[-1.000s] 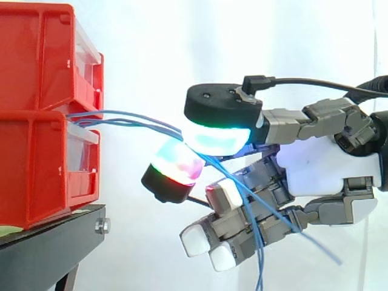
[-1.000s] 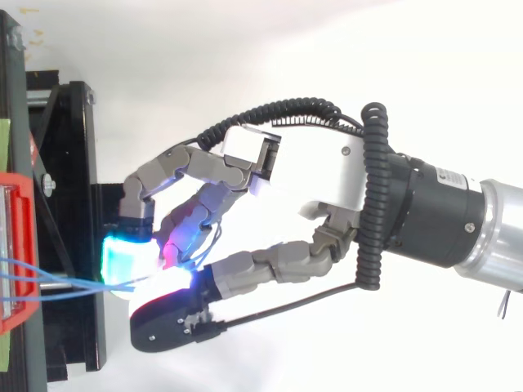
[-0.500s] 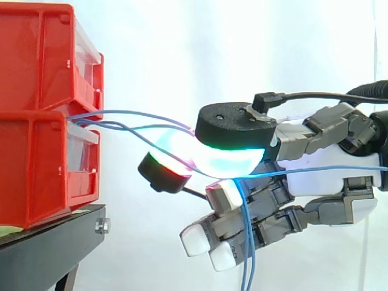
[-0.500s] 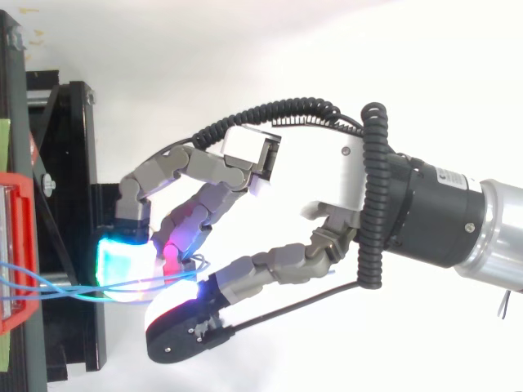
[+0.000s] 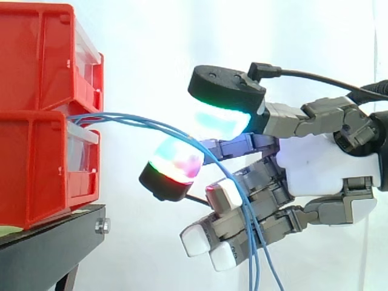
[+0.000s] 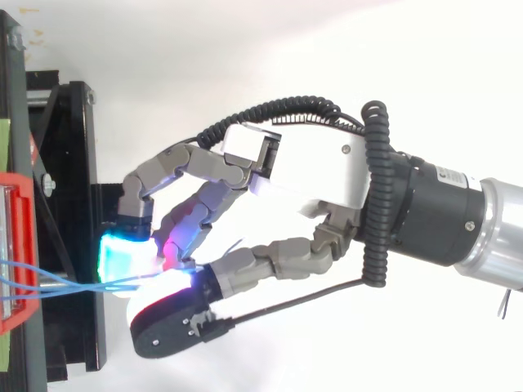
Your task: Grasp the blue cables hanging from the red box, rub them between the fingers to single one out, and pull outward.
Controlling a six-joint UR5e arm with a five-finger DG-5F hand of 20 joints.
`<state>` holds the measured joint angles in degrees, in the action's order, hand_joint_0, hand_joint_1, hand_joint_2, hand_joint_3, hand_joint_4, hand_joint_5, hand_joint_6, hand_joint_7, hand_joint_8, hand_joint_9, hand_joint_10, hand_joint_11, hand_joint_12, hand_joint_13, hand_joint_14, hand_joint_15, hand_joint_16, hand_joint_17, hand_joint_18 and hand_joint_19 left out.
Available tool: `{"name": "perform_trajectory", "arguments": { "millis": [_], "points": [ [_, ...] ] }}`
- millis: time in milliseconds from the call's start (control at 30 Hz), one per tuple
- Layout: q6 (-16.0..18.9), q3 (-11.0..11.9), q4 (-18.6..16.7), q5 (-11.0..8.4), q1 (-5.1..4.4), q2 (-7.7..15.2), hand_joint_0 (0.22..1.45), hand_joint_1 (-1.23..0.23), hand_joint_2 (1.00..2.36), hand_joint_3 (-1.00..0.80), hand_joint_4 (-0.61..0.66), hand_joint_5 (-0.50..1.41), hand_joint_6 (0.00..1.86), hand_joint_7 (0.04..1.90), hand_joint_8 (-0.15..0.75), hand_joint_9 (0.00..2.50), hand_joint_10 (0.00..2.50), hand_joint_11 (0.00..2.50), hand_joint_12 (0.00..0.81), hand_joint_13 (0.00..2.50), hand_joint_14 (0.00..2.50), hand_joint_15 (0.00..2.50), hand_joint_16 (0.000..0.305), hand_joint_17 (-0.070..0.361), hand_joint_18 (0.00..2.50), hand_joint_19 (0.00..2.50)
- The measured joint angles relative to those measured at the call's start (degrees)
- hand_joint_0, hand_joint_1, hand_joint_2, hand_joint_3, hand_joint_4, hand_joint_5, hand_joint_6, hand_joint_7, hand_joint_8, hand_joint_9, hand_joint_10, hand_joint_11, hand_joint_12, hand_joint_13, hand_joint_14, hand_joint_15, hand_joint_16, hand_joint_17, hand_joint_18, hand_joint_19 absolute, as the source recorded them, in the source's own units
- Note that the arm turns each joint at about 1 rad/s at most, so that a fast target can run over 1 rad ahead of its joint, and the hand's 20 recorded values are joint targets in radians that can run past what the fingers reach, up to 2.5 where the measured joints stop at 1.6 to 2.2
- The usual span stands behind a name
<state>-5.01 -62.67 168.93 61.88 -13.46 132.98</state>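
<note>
Hand supporting blue cables beside the red bins

From the seam between the two stacked red plastic bins [image 5: 42,115], which sit on a black metal stand [image 5: 48,245], the thin blue cables [image 5: 139,120] arc away from the bins and enter the grey-and-white robot hand [image 5: 321,163]. There they bend over the top of the many-coloured glowing pad [image 5: 176,163], with the cyan-green pad [image 5: 221,121] close above it, so the gap they pass through is narrow. Past the pads, farther from the bins, they hang straight down in front of the curled white-tipped fingers [image 5: 197,239]. In the top view the cables run level from the bins' front into that same narrow gap. A white curtain [image 5: 151,48] lies behind the bins.
</note>
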Motion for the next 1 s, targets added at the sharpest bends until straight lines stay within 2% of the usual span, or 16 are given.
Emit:
{"name": "perform_trajectory", "arguments": {
  "millis": [67, 200, 433, 533, 633, 767, 1000],
  "points": [
    [0.00, 0.00, -0.01, 0.00, 0.01, 0.00, 0.59, -0.72, 1.00, -0.45, 0.07, -0.14, 0.84, 0.94, 0.283, 1.16, 0.02, 0.88, 0.388, 0.84, 0.02, 0.51, 0.053, 0.119, 0.74, 0.55],
    [0.00, 0.00, -0.07, 0.00, 0.01, 0.00, 0.60, -0.77, 1.01, -0.33, 0.05, -0.14, 0.85, 0.98, 0.285, 1.17, 0.03, 0.89, 0.386, 0.84, 0.02, 0.50, 0.052, 0.118, 0.75, 0.54],
    [0.00, 0.00, -0.09, 0.00, 0.02, 0.00, 0.64, -0.86, 1.02, -0.25, 0.01, -0.14, 0.86, 1.00, 0.285, 1.16, 0.02, 0.89, 0.388, 0.85, 0.02, 0.50, 0.052, 0.116, 0.76, 0.53],
    [0.00, 0.01, -0.05, 0.00, 0.03, -0.02, 0.67, -0.91, 1.02, -0.27, -0.02, -0.15, 0.87, 1.01, 0.281, 1.14, 0.03, 0.89, 0.383, 0.84, 0.02, 0.50, 0.051, 0.116, 0.76, 0.52],
    [0.00, 0.00, -0.02, 0.00, 0.02, -0.01, 0.71, -0.95, 1.01, -0.36, -0.04, -0.15, 0.88, 0.94, 0.268, 1.12, 0.03, 0.88, 0.376, 0.82, 0.02, 0.48, 0.051, 0.115, 0.76, 0.50],
    [0.00, 0.00, 0.00, 0.00, 0.07, -0.01, 0.74, -0.97, 1.00, -0.48, -0.04, -0.15, 0.88, 0.93, 0.266, 1.11, 0.02, 0.88, 0.373, 0.82, 0.02, 0.48, 0.050, 0.113, 0.76, 0.48],
    [0.00, 0.00, 0.00, 0.00, 0.04, 0.00, 0.71, -0.97, 1.00, -0.50, 0.03, -0.15, 0.87, 0.90, 0.259, 1.10, 0.03, 0.88, 0.369, 0.81, 0.02, 0.48, 0.050, 0.112, 0.75, 0.49]
  ]
}}
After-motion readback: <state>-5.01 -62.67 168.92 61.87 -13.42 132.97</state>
